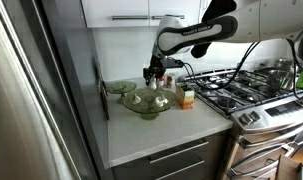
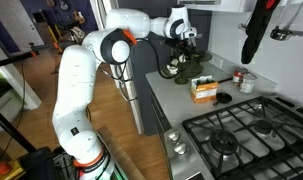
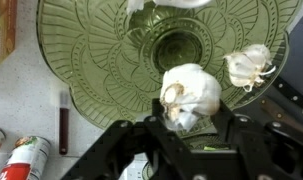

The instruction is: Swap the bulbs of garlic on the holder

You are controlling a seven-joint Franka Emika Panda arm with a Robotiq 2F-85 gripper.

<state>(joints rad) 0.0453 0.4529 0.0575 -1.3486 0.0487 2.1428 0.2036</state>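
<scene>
While end effector (image 3: 191, 118) clamps garlic bulb (image 3: 191, 90) over near rim of green glass bowl (image 3: 101, 60), second bulb (image 3: 249, 65) lies on bowl's rim, right in wrist view; bowl sits on counter (image 1: 181, 125).

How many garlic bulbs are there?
3: one bulb in the claw, one by the bowl's rim, one cut off at the wrist view's top edge; others may be hidden.

pale green glass holder (image 3: 91, 50) pressed with fan-like scallops; whitish bulbs of garlic (image 3: 191, 90); orange-and-white carton (image 1: 186, 97); red-and-white can (image 3: 26, 160).
</scene>
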